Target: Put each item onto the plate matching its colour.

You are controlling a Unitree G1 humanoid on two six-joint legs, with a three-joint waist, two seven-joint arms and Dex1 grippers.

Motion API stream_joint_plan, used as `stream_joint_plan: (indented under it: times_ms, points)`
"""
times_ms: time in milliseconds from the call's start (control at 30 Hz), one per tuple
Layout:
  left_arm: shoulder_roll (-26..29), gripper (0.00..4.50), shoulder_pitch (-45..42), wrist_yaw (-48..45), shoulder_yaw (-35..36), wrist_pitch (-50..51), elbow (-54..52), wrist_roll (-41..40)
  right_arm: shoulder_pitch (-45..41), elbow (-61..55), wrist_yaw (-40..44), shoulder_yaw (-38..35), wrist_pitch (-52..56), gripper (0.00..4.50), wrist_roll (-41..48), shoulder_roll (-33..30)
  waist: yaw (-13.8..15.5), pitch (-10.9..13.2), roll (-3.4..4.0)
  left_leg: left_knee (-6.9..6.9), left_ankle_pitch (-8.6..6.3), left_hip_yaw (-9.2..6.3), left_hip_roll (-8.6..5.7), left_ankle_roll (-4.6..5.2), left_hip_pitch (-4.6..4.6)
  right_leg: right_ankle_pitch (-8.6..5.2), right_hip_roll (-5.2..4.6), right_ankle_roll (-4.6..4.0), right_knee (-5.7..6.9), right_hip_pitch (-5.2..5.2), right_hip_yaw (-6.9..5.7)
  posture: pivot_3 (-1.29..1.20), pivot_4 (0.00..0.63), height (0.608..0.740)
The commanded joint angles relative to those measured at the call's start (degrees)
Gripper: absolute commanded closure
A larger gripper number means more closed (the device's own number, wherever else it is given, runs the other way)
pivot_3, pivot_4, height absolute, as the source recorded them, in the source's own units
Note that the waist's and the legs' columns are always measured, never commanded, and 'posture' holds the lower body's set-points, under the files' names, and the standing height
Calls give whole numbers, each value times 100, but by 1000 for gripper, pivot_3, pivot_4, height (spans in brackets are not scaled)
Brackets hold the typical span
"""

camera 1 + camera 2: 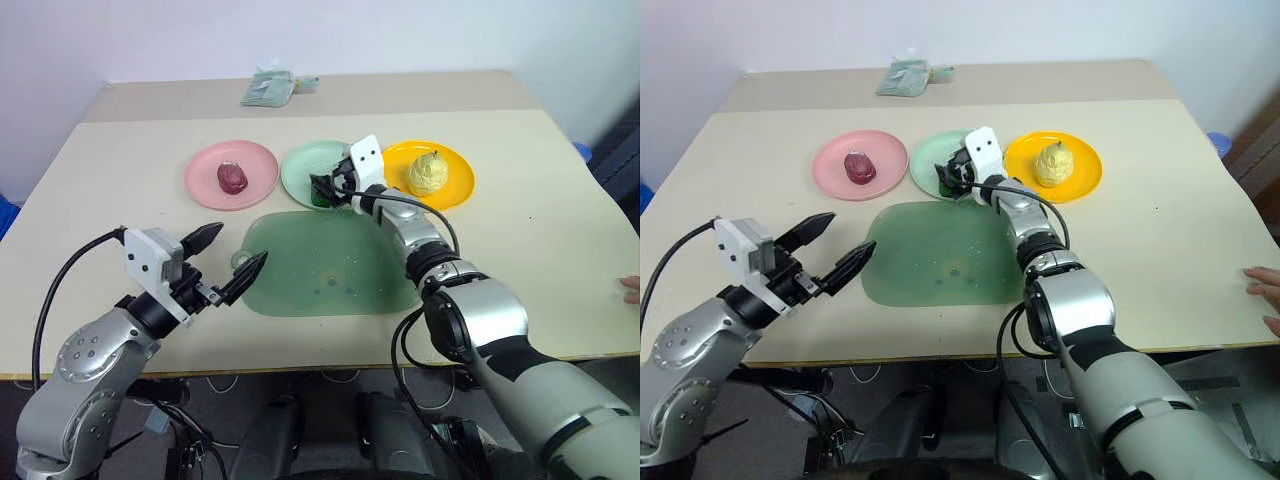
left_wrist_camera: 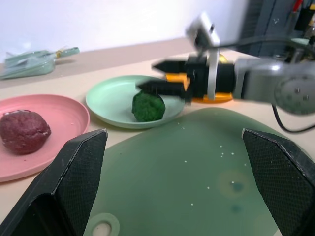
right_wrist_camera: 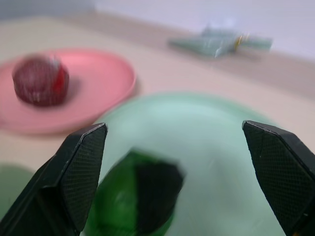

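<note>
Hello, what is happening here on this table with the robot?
The robot is sorting balls onto plates by colour. Its right gripper is open over the green plate, where the green ball lies. The red ball is on the pink plate and the yellow ball on the orange plate. The left gripper hangs open, holding nothing.

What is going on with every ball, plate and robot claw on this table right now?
Maroon ball: on the pink plate.
Yellow ball: on the orange-yellow plate.
Green ball: on the mint green plate.
Right gripper: open, at the green ball, not gripping it.
Left gripper: open, holding nothing, above the near-left edge of the green mat.
</note>
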Motion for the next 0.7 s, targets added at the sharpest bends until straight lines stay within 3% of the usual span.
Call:
stream_joint_plan:
  times_ms: [33, 133, 333, 500, 700]
  points:
    - [81, 0, -214, -4, -147, -102, 136, 359, 405, -1353, 689, -158, -62, 26, 423, -283, 21, -1, -1, 0, 0, 0, 0, 0, 0, 0, 0, 0, 0, 0, 0, 0, 150, 740]
    - [73, 0, -392, -241, -339, -348, 436, 626, 1598, -3579, 1115, -35, 815, 26, 745, -612, 52, -4, -3, 3, -1, -7, 0, 2, 0, 0, 0, 1, -1, 6, -5, 0, 150, 740]
    - [259, 0, -839, -1008, -439, -628, 1003, 675, 4188, -7832, 1045, -59, 3154, 26, 1275, -1509, 58, -3, 0, 9, -3, -10, -4, 5, -7, -1, -5, 2, 1, 1, -1, 0, 150, 740]
    - [504, 0, -856, -1531, -77, -654, 1214, 378, 5483, -9676, 764, -629, 4399, 26, 1713, -2130, 37, -4, 4, 7, -4, 3, 17, 5, -3, -15, -3, -21, -4, 0, 4, 0, 150, 740]
    - [605, 0, -478, -1889, 166, -978, 1258, 537, 6646, -10669, 638, -1226, 4991, 26, 2071, -2469, 94, -5, 0, 11, -5, 0, 20, 7, -5, -20, -5, -26, -20, 13, 0, 0, 150, 740]
